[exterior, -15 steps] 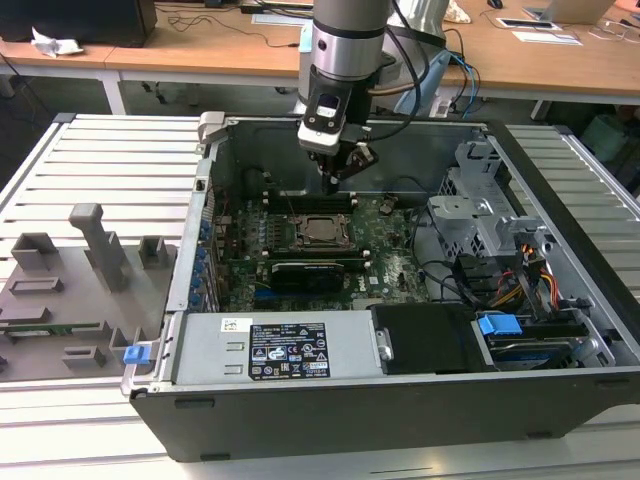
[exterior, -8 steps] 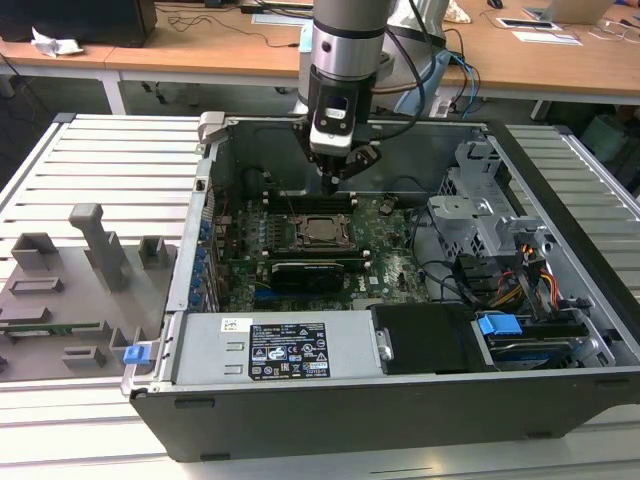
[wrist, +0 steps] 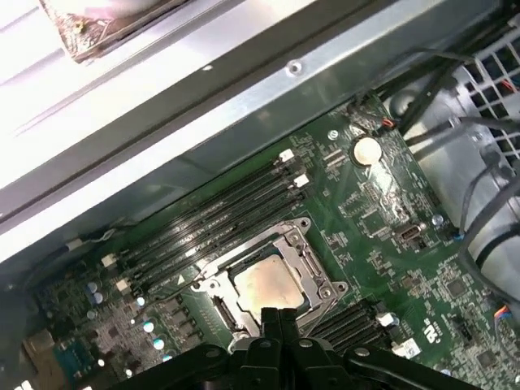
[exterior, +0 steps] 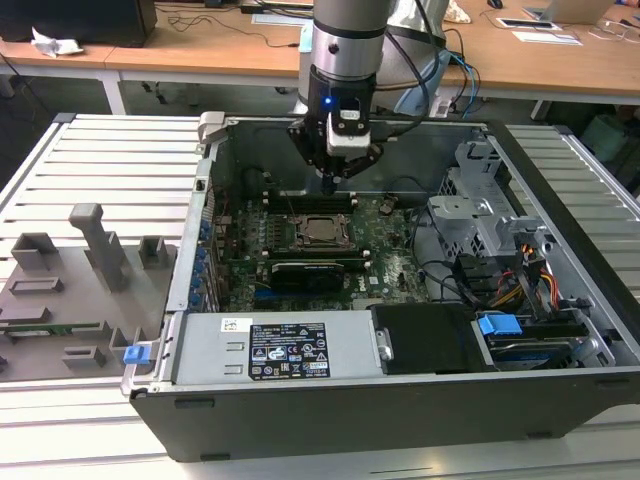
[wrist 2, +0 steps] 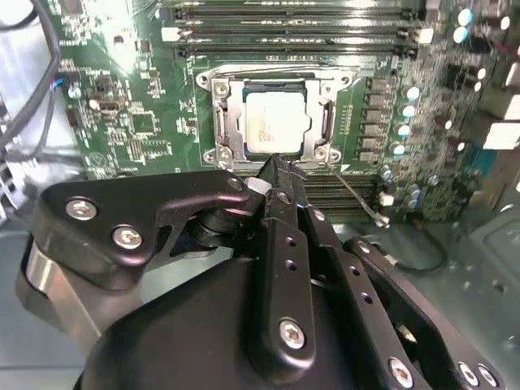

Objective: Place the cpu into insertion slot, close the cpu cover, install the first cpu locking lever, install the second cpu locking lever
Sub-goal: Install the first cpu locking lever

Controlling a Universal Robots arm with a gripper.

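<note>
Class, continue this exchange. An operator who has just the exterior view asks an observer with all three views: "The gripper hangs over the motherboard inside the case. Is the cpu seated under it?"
Observer: Yes. In the second wrist view the cpu sits flat in its socket, silvery top up.
Operator: And the cpu cover?
Observer: The cpu cover lies down flat, framing the chip.
Operator: Is the gripper carrying anything?
Observer: No. In the first wrist view the gripper is shut and empty, poised by the socket's edge.
</note>
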